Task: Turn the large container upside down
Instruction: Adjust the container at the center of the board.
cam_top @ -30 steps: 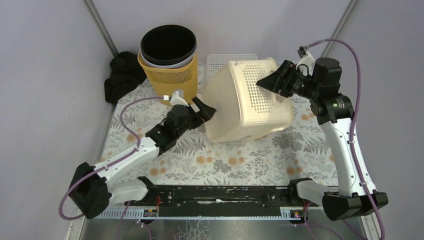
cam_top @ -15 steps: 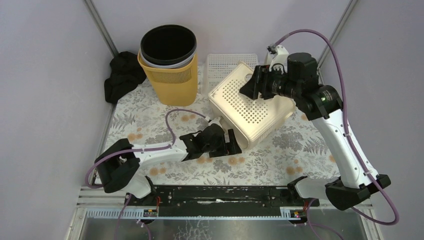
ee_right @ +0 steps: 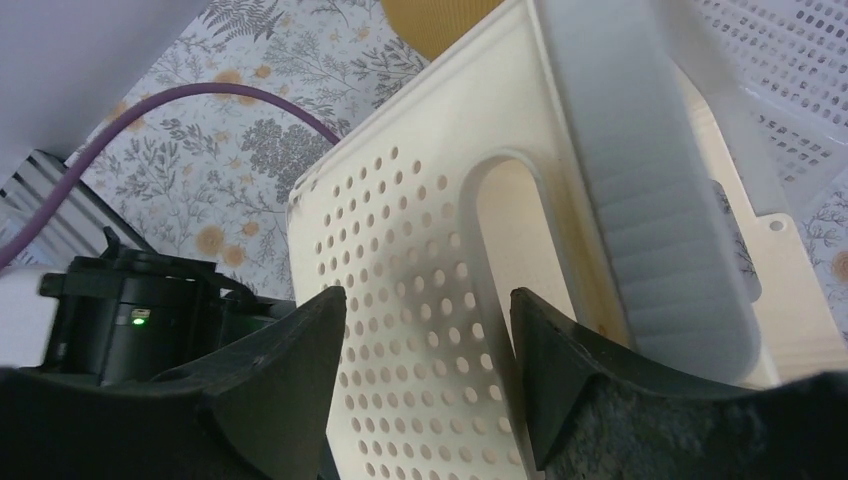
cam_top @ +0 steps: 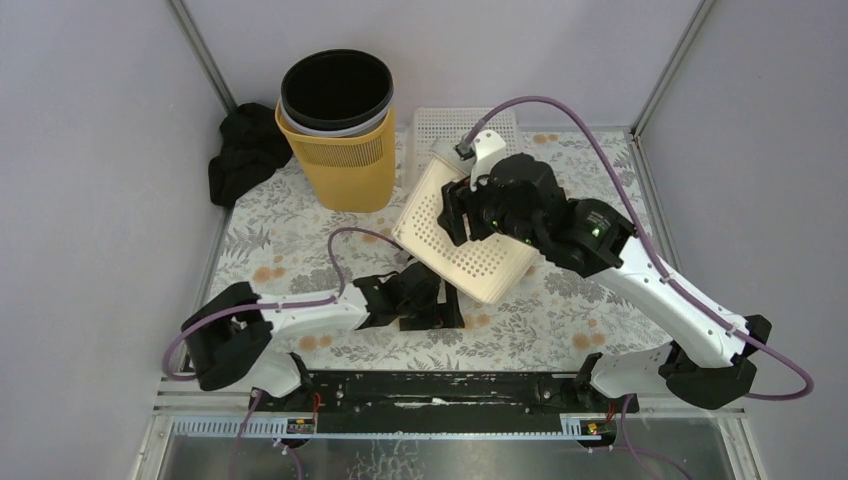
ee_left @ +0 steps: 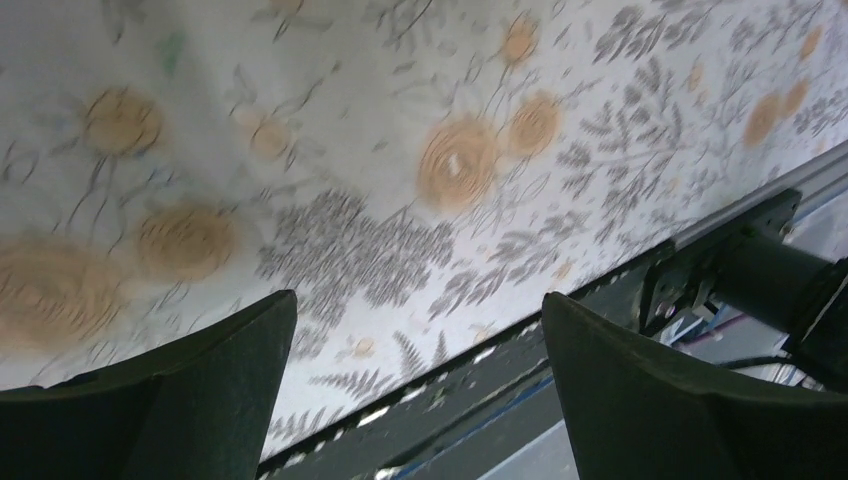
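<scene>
The large container [cam_top: 475, 262] is a cream perforated basket, tilted on the flowered table mat with a holed face up. My right gripper [cam_top: 462, 215] is on its upper left part. In the right wrist view the container [ee_right: 420, 240] fills the middle and right of the frame. The right gripper [ee_right: 422, 296] stands open there, its fingers apart on either side of the holed wall, next to the handle cut-out, with nothing pinched. My left gripper [cam_top: 430, 300] lies low on the mat just in front of the container, apart from it. The left gripper [ee_left: 416, 297] is wide open and holds nothing.
A yellow basket [cam_top: 345, 165] with a black bin [cam_top: 335, 90] in it stands at the back left. A black cloth [cam_top: 245, 150] lies beside it. Behind the container lies a white perforated tray [cam_top: 465, 122]. A black rail [cam_top: 430, 390] runs along the table's near edge.
The container has tipped over toward the left front, with my right arm swinging left over it. My left gripper has drawn back from the container toward the near edge.
</scene>
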You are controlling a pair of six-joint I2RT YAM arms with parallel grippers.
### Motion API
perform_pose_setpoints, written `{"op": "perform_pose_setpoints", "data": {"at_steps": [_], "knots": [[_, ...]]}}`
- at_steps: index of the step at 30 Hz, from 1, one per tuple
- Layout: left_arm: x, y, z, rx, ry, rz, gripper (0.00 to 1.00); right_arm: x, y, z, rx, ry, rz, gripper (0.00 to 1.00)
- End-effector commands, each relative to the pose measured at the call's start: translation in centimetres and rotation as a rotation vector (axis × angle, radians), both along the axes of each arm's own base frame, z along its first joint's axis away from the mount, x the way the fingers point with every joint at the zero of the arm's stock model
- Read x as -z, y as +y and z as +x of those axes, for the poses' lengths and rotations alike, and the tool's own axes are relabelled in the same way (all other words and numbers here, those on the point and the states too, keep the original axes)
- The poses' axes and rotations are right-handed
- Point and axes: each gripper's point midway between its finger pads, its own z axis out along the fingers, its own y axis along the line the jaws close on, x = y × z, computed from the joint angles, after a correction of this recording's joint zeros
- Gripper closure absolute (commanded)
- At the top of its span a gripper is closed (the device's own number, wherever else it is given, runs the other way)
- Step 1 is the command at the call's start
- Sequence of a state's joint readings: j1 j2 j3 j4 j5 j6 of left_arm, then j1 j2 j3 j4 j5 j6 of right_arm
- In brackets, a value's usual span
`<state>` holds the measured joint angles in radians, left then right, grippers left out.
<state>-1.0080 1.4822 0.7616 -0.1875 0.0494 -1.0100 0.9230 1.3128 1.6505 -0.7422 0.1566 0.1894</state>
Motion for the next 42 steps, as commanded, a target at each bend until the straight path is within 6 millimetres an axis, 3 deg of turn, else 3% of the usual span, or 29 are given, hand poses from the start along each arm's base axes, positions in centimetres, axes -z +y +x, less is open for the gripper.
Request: {"op": "perform_pose_setpoints", "data": {"at_steps": [1, 7, 15, 19, 27, 31, 37, 42], "knots": [[-3.0, 1.1, -1.5, 0.036, -0.043, -0.075, 0.00, 7.9, -0.6, -4.0, 0.034, 0.208, -0.188, 0.31], [-3.5, 6.0, -4.6, -0.049, 0.004, -0.074, 0.00, 10.8, -1.4, -4.5, 0.095, 0.200, -0.230, 0.30], [-6.1, 9.4, -5.6, -0.147, -0.008, -0.111, 0.00, 16.5, -1.4, -6.7, 0.089, 0.297, -0.219, 0.29], [-6.6, 9.9, -5.1, -0.172, -0.031, -0.099, 0.00, 20.0, -2.6, -7.8, 0.119, 0.350, -0.209, 0.26], [-6.5, 8.7, -3.6, -0.188, -0.067, -0.079, 0.00, 24.4, -3.4, -9.9, 0.105, 0.439, -0.250, 0.16], [-6.5, 7.6, -2.8, -0.178, -0.081, -0.084, 0.00, 24.5, -5.6, -9.0, 0.215, 0.378, -0.334, 0.03], [-6.8, 6.2, -1.7, -0.170, -0.111, -0.090, 0.00, 22.1, -9.8, -6.0, 0.412, 0.206, -0.508, 0.01], [-7.1, 5.8, -1.2, -0.173, -0.130, -0.097, 0.00, 19.9, -10.2, -4.8, 0.454, 0.135, -0.559, 0.01]]}}
